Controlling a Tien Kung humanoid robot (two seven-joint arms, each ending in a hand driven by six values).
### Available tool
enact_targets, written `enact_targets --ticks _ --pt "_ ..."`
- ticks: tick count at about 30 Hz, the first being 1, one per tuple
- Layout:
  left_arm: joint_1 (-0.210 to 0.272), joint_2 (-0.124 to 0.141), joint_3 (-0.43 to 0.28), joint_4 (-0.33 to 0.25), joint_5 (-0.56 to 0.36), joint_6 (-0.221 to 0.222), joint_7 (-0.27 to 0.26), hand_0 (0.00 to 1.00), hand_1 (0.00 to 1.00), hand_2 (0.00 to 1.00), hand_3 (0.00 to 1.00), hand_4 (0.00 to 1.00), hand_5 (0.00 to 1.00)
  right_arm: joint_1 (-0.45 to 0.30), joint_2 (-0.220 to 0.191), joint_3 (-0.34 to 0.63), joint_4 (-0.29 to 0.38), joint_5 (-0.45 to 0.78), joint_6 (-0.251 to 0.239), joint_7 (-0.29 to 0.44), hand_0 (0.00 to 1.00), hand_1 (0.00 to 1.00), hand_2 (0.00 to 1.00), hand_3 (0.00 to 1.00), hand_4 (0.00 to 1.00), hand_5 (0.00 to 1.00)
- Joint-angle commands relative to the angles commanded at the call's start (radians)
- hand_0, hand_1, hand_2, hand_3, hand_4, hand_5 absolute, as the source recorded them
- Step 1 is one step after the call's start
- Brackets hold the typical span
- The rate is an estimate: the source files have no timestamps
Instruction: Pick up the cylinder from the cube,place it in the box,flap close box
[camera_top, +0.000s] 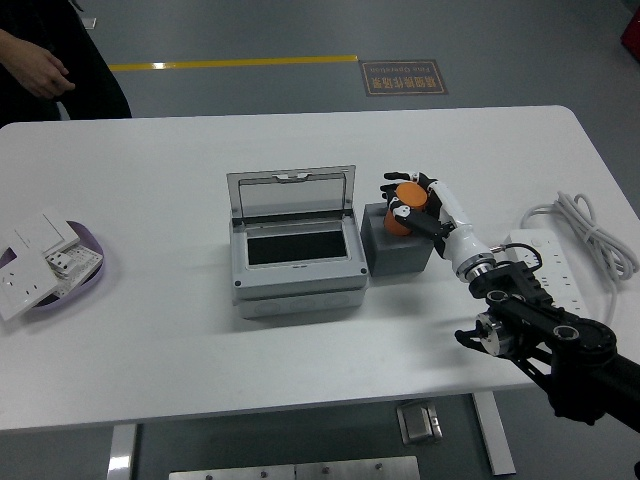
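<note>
An orange cylinder (407, 195) stands on top of a dark grey cube (399, 243) just right of the box. My right hand (412, 203) is wrapped around the cylinder, its black-and-white fingers curled over its top and sides. The grey metal box (296, 268) sits at the table's middle with its lid (291, 194) standing upright at the back and its dark inside showing. My right arm (540, 330) comes in from the lower right. No left arm shows.
A white power strip (560, 262) with a coiled white cable (590, 225) lies at the right edge. A purple dish (88, 275) holding white wall sockets sits at the far left. A person in black stands at the top left, one hand (40, 70) hanging.
</note>
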Motion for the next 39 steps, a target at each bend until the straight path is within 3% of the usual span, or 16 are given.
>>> enact_targets --ticks 2,3,8,9,13,20,21,26,27,30,32,33,39 --pt "0.000 0.000 0.000 0.000 0.000 0.000 -0.001 0.610 0.635 0.627 0.633 0.684 0.249 -0.002 -0.002 0.012 0.013 -0.003 -0.008 0.006 0.704 0.659 0.580 0.641 0.434 0.002" --pt "0.000 0.000 0.000 0.000 -0.001 0.001 -0.001 0.610 0.635 0.628 0.633 0.685 0.249 -0.003 -0.003 0.017 0.019 -0.004 -0.011 0.009 0.743 0.619 0.522 0.525 0.078 0.002" --pt "0.001 -0.001 0.002 0.001 -0.005 0.001 -0.004 0.610 0.635 0.628 0.633 0.685 0.249 -0.012 -0.008 0.050 0.053 -0.013 -0.031 0.025 0.743 0.619 0.522 0.525 0.078 0.002" --pt "0.001 -0.001 0.002 0.001 -0.005 0.001 -0.004 0.610 0.635 0.628 0.632 0.685 0.248 -0.016 -0.010 0.058 0.064 -0.022 -0.039 0.027 0.707 0.595 0.501 0.457 0.040 0.002" --pt "0.003 -0.002 0.002 0.001 -0.005 0.002 -0.004 0.610 0.635 0.628 0.632 0.685 0.248 -0.029 -0.019 0.085 0.114 -0.083 -0.082 0.026 0.707 0.595 0.501 0.457 0.040 0.002" --pt "0.004 -0.003 0.000 0.001 -0.004 0.002 -0.003 0.610 0.635 0.628 0.633 0.684 0.246 -0.039 -0.034 0.109 0.255 -0.292 -0.155 -0.074 0.668 0.589 0.495 0.430 0.053 0.002" --pt "0.005 -0.003 0.000 0.001 -0.004 0.002 -0.003 0.610 0.635 0.628 0.634 0.684 0.246 -0.038 -0.035 0.106 0.278 -0.331 -0.161 -0.095 0.342 0.382 0.436 0.363 0.081 0.002" --pt "0.005 -0.003 -0.002 0.001 0.000 0.002 -0.001 0.610 0.635 0.628 0.634 0.684 0.246 -0.024 -0.032 0.077 0.381 -0.512 -0.179 -0.201 0.342 0.382 0.436 0.363 0.081 0.002" --pt "0.005 -0.003 -0.003 0.001 0.000 0.002 -0.001 0.610 0.635 0.628 0.633 0.684 0.247 -0.020 -0.030 0.068 0.400 -0.551 -0.183 -0.224 0.166 0.244 0.399 0.330 0.012 0.002" --pt "0.005 -0.003 -0.002 0.001 0.000 0.002 -0.001 0.610 0.635 0.628 0.633 0.684 0.247 -0.003 -0.022 0.035 0.437 -0.655 -0.185 -0.288 0.166 0.244 0.399 0.330 0.012 0.002" --pt "0.005 -0.004 -0.002 0.001 0.000 0.002 0.000 0.610 0.635 0.628 0.633 0.684 0.247 0.009 -0.016 0.012 0.449 -0.723 -0.180 -0.328 0.166 0.244 0.399 0.330 0.012 0.002" --pt "0.005 -0.004 -0.002 0.001 0.000 0.002 0.000 0.610 0.635 0.628 0.633 0.685 0.248 0.016 -0.013 0.000 0.452 -0.757 -0.176 -0.348 0.090 0.202 0.385 0.315 0.006 0.002" --pt "0.005 -0.003 -0.005 0.001 0.004 0.001 0.002 0.610 0.635 0.628 0.633 0.684 0.250 0.056 -0.005 -0.071 0.445 -0.924 -0.139 -0.436 0.086 0.199 0.384 0.318 0.008 0.002"
